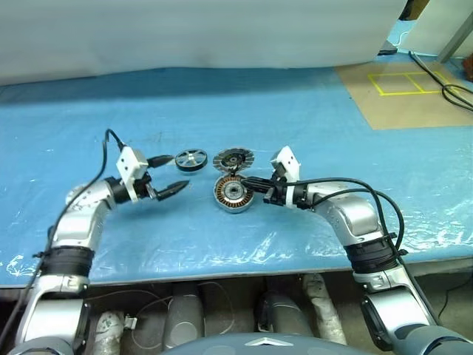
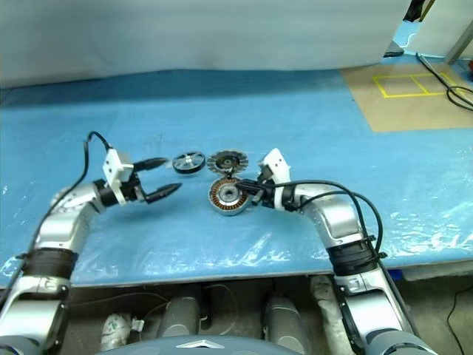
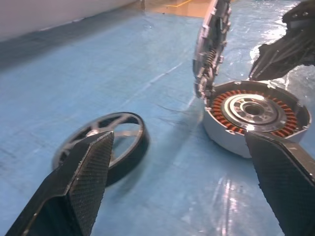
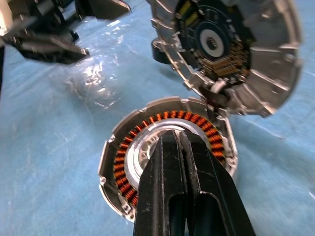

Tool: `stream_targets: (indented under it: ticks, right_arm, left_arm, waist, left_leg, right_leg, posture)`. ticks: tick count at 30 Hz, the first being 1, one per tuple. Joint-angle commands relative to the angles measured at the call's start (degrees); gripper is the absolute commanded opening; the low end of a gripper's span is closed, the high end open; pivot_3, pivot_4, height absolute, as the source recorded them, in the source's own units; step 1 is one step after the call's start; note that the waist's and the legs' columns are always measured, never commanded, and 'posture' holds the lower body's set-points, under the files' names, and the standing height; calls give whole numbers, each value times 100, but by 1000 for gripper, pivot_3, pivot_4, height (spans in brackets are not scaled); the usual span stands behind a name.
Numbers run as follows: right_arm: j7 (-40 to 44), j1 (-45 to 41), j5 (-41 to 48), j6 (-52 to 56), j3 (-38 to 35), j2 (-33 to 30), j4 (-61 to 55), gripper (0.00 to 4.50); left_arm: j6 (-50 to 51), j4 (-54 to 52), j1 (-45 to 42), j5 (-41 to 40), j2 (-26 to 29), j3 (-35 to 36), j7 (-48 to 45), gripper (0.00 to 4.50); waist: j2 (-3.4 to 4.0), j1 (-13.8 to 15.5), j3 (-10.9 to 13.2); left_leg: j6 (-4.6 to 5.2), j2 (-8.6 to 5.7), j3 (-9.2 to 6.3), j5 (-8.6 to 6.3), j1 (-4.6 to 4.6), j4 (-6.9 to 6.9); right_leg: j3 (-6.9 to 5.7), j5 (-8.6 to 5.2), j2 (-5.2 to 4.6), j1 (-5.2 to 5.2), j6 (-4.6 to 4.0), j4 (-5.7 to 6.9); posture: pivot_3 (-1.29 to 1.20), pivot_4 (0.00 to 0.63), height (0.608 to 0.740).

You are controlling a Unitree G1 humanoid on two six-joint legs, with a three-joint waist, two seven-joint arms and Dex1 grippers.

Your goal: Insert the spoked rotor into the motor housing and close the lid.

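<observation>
The spoked rotor lies flat on the blue sheet, left of the lid. The motor housing sits open, its copper windings showing around the central hub. The lid stands tilted up on edge at the housing's far rim, its inner face turned toward the housing. My left gripper is open, held level just left of the rotor and housing with nothing between its fingers. My right gripper is shut and empty. Its tip hangs over the housing's centre from the right.
The blue plastic sheet covers the table, whose front edge runs below my arms. A brown patch with yellow tape squares and black cables lies at the far right. A white wall closes the back.
</observation>
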Motion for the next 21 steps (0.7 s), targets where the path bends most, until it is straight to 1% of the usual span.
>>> stream_targets:
  ticks: [1,4,7,9,11,13,15,17,21]
  right_arm:
    - [-152,51,-45,-101,-116,-72,-145,49]
    - [-276,128,-79,-138,-101,-67,-155,49]
    - [-351,169,-117,-168,-71,-72,-175,49]
    - [-370,192,-146,-192,-69,-96,-194,49]
    - [-403,224,-164,-221,-105,-142,-186,49]
    - [-446,244,-170,-236,-129,-160,-179,49]
    - [-470,260,-170,-246,-130,-159,-184,49]
    - [-500,280,-167,-245,-117,-147,-207,49]
    - [-601,388,-208,-272,-58,-123,-287,49]
  left_arm:
    - [-67,358,-635,55,26,138,89,4500]
    - [-154,926,-1311,419,-8,-61,236,4500]
    - [-98,1678,-1917,689,254,-345,-479,4500]
    - [-340,2283,-2349,927,381,-468,-713,4500]
    - [-575,3170,-3060,1300,450,-661,-813,4500]
    - [-839,3850,-3641,1659,376,-858,-789,4500]
    - [-1122,4244,-3943,1940,281,-1020,-846,4500]
    - [-1520,4506,-4147,2289,170,-1254,-851,4500]
    - [-1981,4891,-4429,2969,-300,-1791,-1030,4500]
  waist:
    - [0,25,0]
    - [0,79,0]
    - [0,82,0]
    - [0,66,0]
    - [-2,82,1]
    - [-2,96,1]
    - [-3,103,1]
    - [-3,109,1]
    - [-4,128,2]
  left_leg:
    - [0,-2,0,0,0,2]
    - [0,-1,0,0,-5,10]
    - [0,-2,-3,0,-10,13]
    - [-1,-2,-3,1,-14,12]
    - [-1,0,-5,1,-17,12]
    - [-1,2,-12,1,-23,13]
    - [-2,-5,-15,1,-23,13]
    - [-2,-12,-15,0,-22,13]
    - [-1,-10,-18,1,-23,13]
  right_leg:
    - [0,-2,-2,1,-3,1]
    - [-1,-3,-3,0,-5,4]
    - [-1,1,-4,-1,1,2]
    - [1,2,-3,-9,3,3]
    - [-2,2,1,-12,3,11]
    - [-13,2,1,-11,3,13]
    - [-14,3,-7,-6,5,7]
    - [-13,5,-14,-1,9,0]
    - [-19,6,-14,1,9,4]
  posture:
    - [0,150,740]
    - [0,150,740]
    - [0,150,740]
    - [0,150,740]
    - [0,150,740]
    - [0,150,740]
    - [0,150,740]
    - [0,150,740]
    - [0,150,740]
